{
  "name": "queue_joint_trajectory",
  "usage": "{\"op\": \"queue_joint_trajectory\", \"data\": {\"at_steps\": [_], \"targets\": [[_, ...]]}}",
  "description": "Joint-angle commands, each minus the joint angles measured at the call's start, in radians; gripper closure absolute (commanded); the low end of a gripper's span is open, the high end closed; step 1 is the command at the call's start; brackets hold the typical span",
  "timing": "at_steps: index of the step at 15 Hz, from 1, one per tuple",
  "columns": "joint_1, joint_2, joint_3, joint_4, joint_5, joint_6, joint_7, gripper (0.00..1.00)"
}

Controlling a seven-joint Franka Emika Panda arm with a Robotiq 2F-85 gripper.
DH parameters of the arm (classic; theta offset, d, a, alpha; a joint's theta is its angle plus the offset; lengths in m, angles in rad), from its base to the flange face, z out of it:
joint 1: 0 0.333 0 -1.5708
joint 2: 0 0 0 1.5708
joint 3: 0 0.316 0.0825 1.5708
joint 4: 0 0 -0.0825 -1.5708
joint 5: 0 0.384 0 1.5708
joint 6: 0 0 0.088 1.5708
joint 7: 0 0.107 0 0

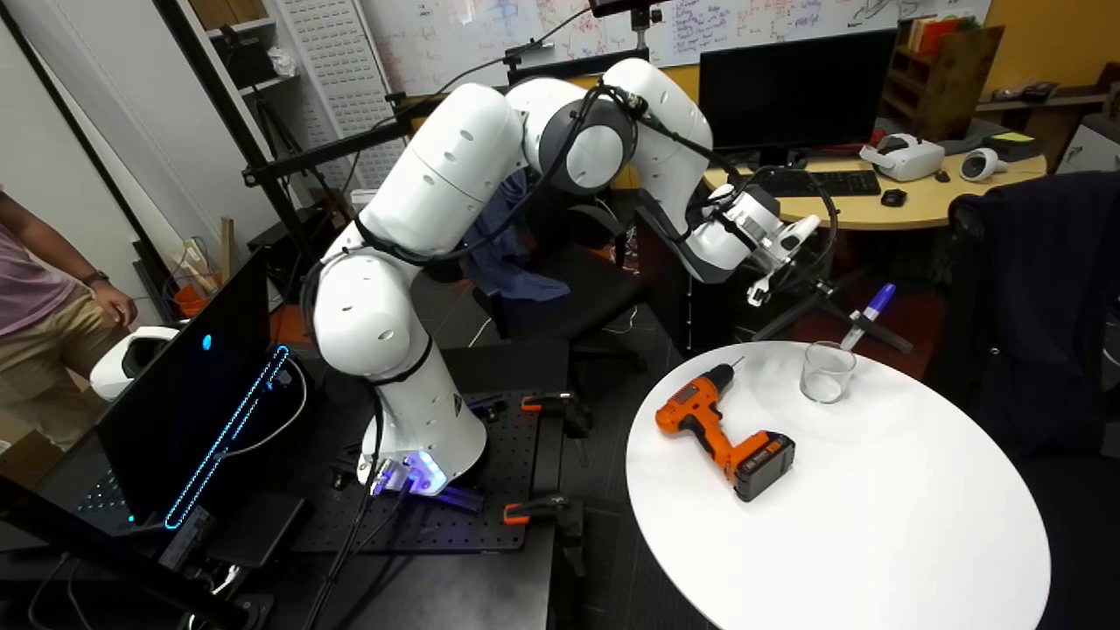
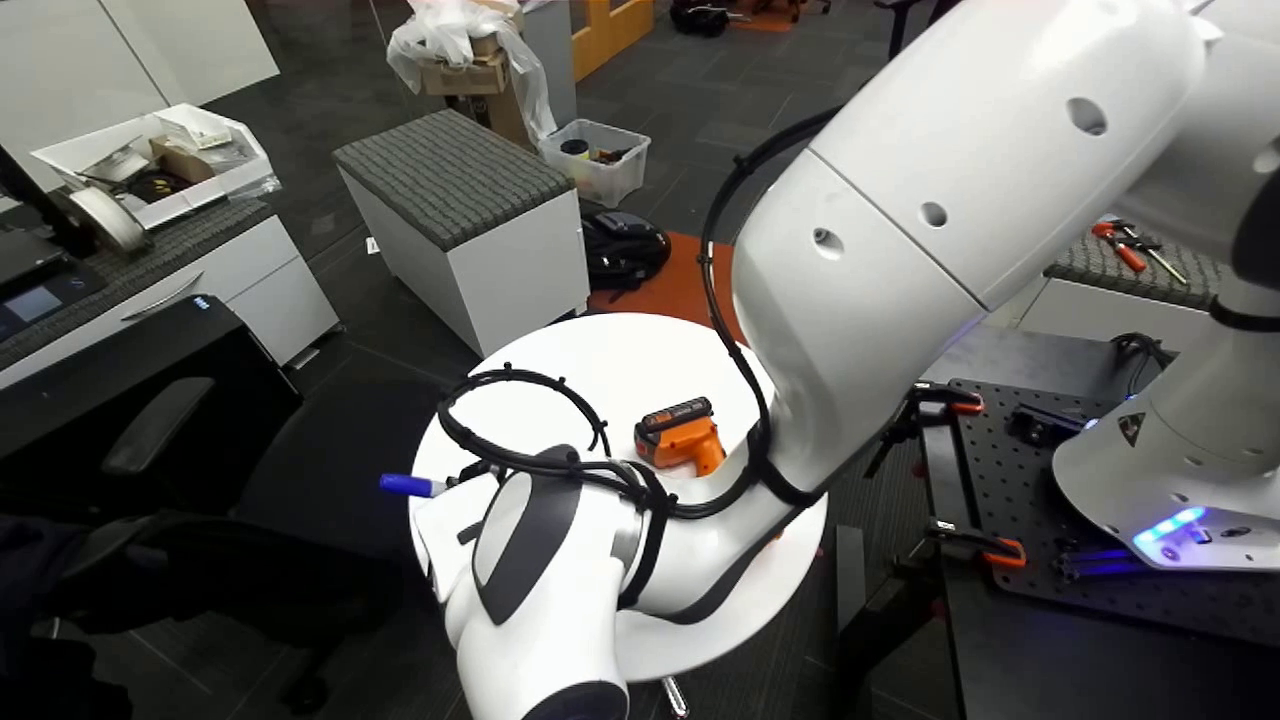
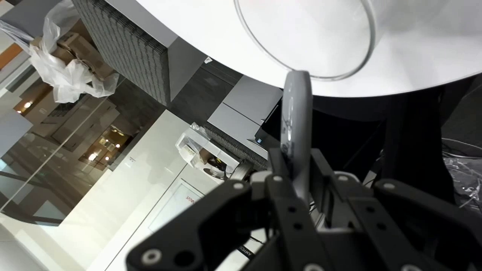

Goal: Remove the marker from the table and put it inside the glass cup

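**Marker (image 3: 296, 113) caught in the gripper (image 3: 299, 162), glass cup (image 3: 312, 34) standing on the table (image 3: 425, 62)**

In the wrist view the gripper is clamping the marker from both sides, set no wider than the barrel and gripping nothing else. The pale end (image 3: 297, 81) is jutting toward the cup's rim; touching or merely overlapping, this angle isn't telling! The barrel is gleaming, so I'm expecting a smooth customer: light, stiff, probably threatening to pivot or roll under a slack squeeze.

In an exterior view it's leaning in mid-air, blue cap (image 1: 880, 298) uppermost, pale end slanting down toward the glass cup, which is standing upright with the power drill (image 1: 731, 433) lying near it. That glass is looking thin-walled, likely the fragile one; a bump on the rim could be tipping it.

In an exterior view the blue cap (image 2: 406, 485) is poking out beyond the end of the arm (image 2: 860, 260), which is hiding most of the gripper; the cup isn't showing. For a hold, I'm favouring this: pinching across the barrel, leaving the pale end free to be going in first.
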Motion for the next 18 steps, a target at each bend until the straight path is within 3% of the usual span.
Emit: {"op": "queue_joint_trajectory", "data": {"at_steps": [1, 11, 18], "targets": [[0.000, -0.063, 0.021, -0.085, -0.031, -0.042, 0.052, 0.95], [-0.005, -0.117, 0.059, -0.187, -0.054, -0.074, 0.113, 0.95], [-0.027, -0.118, 0.060, -0.215, -0.129, -0.096, 0.168, 0.95]]}}
